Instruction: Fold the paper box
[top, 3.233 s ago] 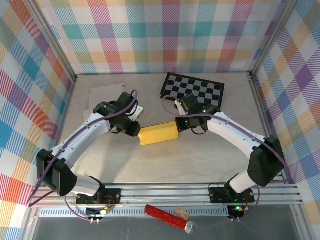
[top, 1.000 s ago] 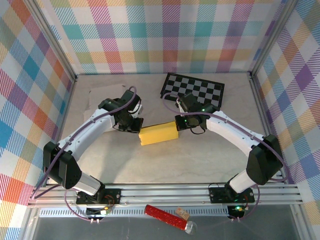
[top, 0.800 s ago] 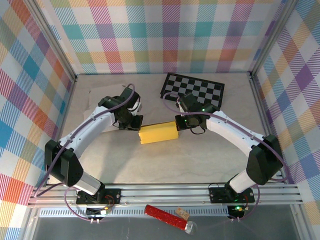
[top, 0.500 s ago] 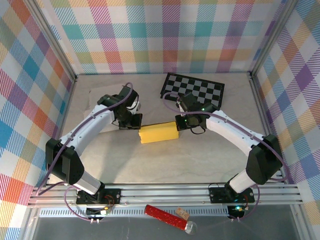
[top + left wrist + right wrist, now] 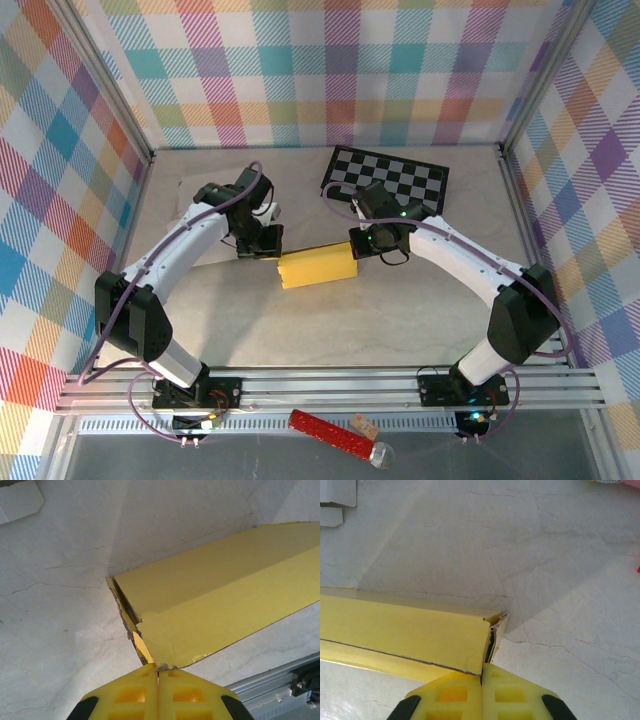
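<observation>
Our left tool (image 5: 159,671) is closed, its tips touching the ragged end corner of the yellow paper box (image 5: 215,595), which lies just ahead on the surface (image 5: 60,570). Our right tool (image 5: 482,674) is likewise closed, its tips against the box's opposite end.

This is a robotics lab test cell. A marble-look tabletop (image 5: 330,320) is boxed in by aluminium frame posts (image 5: 112,75) and plaid-printed wall panels (image 5: 330,70) on the left, right and far sides. Two white robot arms (image 5: 170,255) are bolted to a slotted rail (image 5: 330,385) at the near edge. A black-and-white checkerboard (image 5: 415,178) lies at the far right.
</observation>
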